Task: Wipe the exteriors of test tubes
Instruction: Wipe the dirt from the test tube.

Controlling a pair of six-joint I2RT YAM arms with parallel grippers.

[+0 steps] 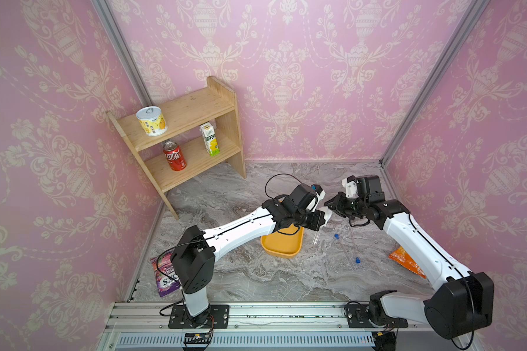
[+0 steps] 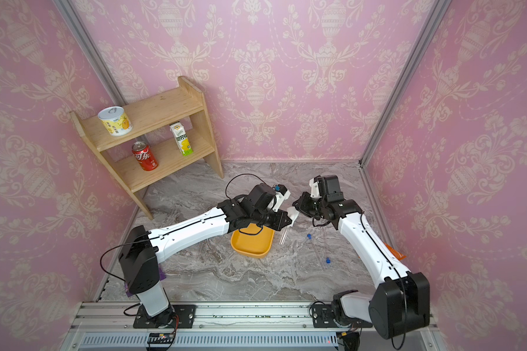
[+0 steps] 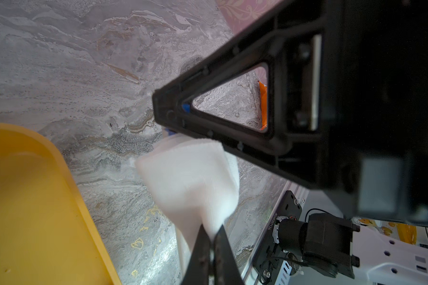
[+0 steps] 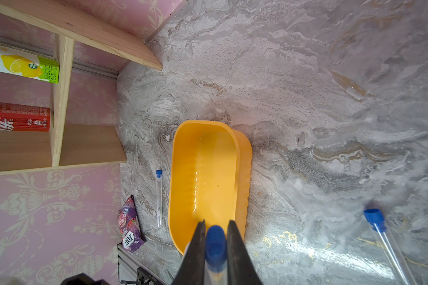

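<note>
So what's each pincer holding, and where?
The left pincer pinches the white cloth by one end; the right pincer grips a test tube at its blue cap.

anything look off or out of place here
Nothing spilled or broken. Loose test tubes lie scattered: a pair right of the yellow tray, a single one left of it by a purple snack bag. An orange snack bag sits partly under the right arm.

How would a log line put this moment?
left gripper: shut on white cloth | right gripper: shut on blue-capped test tube | cloth: against tube | other tubes: on table
</note>
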